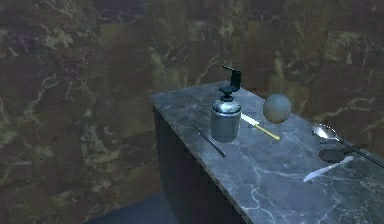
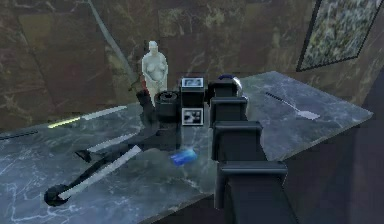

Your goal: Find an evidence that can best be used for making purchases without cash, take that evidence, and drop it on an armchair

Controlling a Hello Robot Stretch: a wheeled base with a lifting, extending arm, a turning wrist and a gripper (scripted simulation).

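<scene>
A small blue flat thing [image 2: 182, 157] lies on the dark marble counter [image 2: 300, 130], just left of the arm's bar and below the gripper's dark body. The gripper [image 2: 63, 177] reaches left over the counter, its two thin fingers [image 2: 105, 150] slanting down toward the arm side view's lower left. With the blue thing so near it, I cannot tell whether it holds anything. The same kind of marble counter [image 1: 270, 185] fills the forward view's lower right.
A white statue [image 2: 153, 68] stands behind the gripper, with a yellowish knife [image 2: 65, 123] and a grey utensil [image 2: 290, 103] on the counter. Ahead are a metal pump bottle [image 1: 226, 115], a round brown thing [image 1: 277, 107], a yellow-handled knife [image 1: 262, 127], a spoon [image 1: 325, 131] and dark marble walls.
</scene>
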